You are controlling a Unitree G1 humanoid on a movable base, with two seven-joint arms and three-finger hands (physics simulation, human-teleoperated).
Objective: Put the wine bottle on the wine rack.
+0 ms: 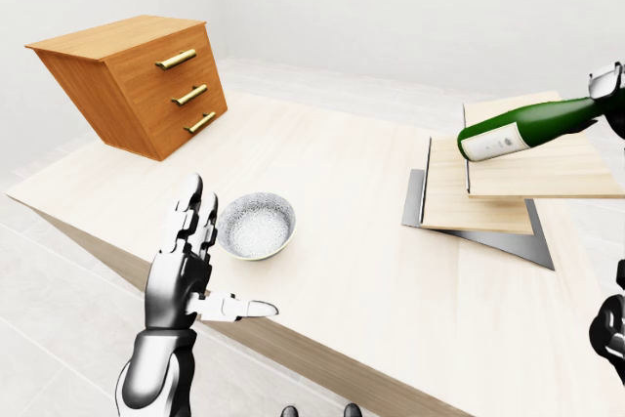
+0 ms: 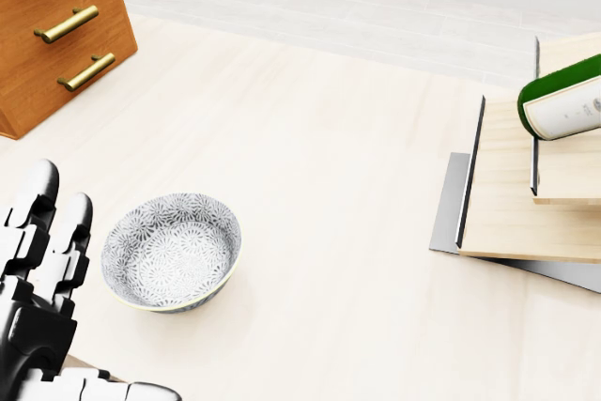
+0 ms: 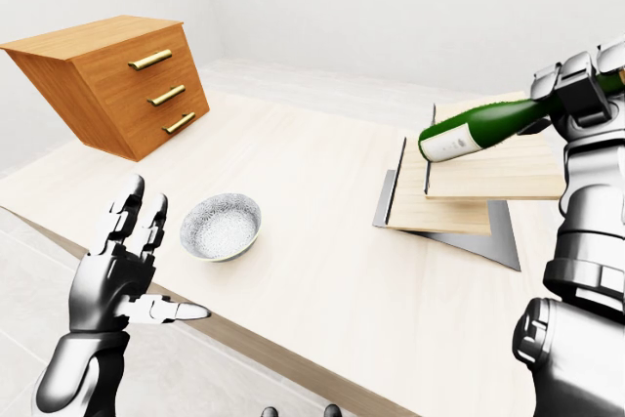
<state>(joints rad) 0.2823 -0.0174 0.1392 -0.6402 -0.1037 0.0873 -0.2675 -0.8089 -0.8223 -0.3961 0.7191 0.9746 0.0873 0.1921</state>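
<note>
A green wine bottle point(image 3: 483, 127) with a white label is held nearly level, its base pointing left, above the wooden wine rack point(image 3: 479, 183) at the table's right. My right hand point(image 3: 574, 90) is shut on the bottle's neck. The bottle's base also shows at the right edge of the head view point(image 2: 566, 102). The rack is two stepped wooden shelves on a grey metal base. My left hand point(image 1: 190, 261) is open and empty, fingers spread, over the table's near edge at the lower left.
A patterned grey bowl point(image 1: 256, 226) sits on the light wooden table point(image 1: 332, 173) just right of my left hand. A tilted wooden drawer chest point(image 1: 137, 80) with three brass handles stands at the table's left.
</note>
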